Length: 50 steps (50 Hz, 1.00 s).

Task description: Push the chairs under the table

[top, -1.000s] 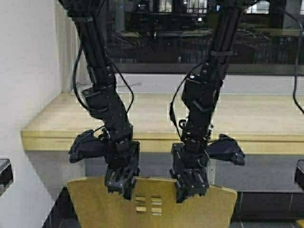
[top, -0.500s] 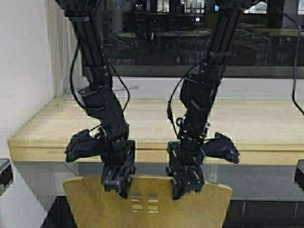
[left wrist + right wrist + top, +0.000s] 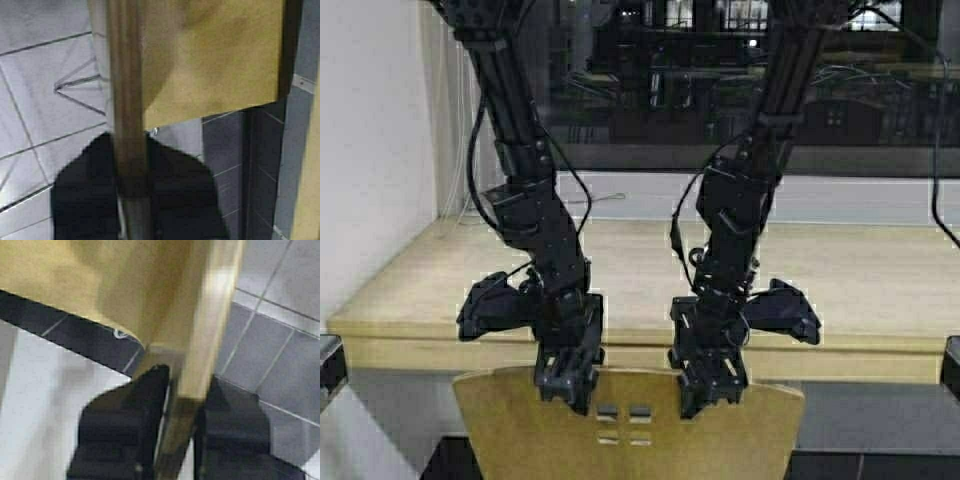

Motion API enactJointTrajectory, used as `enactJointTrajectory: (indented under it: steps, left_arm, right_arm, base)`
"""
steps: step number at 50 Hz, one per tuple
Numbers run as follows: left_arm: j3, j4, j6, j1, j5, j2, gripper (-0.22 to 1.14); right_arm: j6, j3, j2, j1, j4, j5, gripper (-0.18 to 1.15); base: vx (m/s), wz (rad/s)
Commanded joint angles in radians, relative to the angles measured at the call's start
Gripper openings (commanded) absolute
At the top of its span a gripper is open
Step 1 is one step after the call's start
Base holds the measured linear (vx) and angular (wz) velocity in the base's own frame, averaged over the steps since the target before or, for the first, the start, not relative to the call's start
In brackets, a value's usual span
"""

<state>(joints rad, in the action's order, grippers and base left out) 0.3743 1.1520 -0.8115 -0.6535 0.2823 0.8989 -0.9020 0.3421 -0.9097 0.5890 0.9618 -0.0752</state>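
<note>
Both grippers, left gripper (image 3: 568,385), right gripper (image 3: 705,390), clamping curved plywood chair (image 3: 520,430)

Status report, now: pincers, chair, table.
Left pincer and right pincer both clamped on the chair back's top edge. Chair faces the table. Nothing seen blocking.

Chair (image 3: 520,430) prob. matt plywood; table (image 3: 860,270) pale wood.

No readable writing, label, brand, number or sign shows anywhere in these views, on any surface at all.
</note>
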Motion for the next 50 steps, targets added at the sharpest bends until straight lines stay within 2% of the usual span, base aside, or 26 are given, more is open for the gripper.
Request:
enactJointTrajectory:
  steps: [1,19,36,50]
  left_arm:
    - [-0.026,-0.015,0.017,0.003,0.009,0.028,0.02]
    - [-0.006,-0.015,0.017,0.008,0.006,0.020,0.02]
    - [-0.066,-0.017,0.032,0.008,0.005,0.041,0.02]
    - [-0.064,-0.017,0.035,0.008,0.005,0.046,0.02]
  right_arm:
    - [0.089,-0.043,0.003,-0.018,-0.009,-0.029,0.05]
    - [0.094,-0.028,0.014,-0.017,-0.009,-0.026,0.05]
    - [0.094,-0.064,-0.021,-0.018,-0.011,-0.038,0.05]
    - [0.095,-0.071,-0.028,-0.018,-0.014,-0.038,0.05]
  base:
    - [0.19,0.02]
    - [0.19,-0.03]
    - [0.09,0.02]
    - [0.03,0.00]
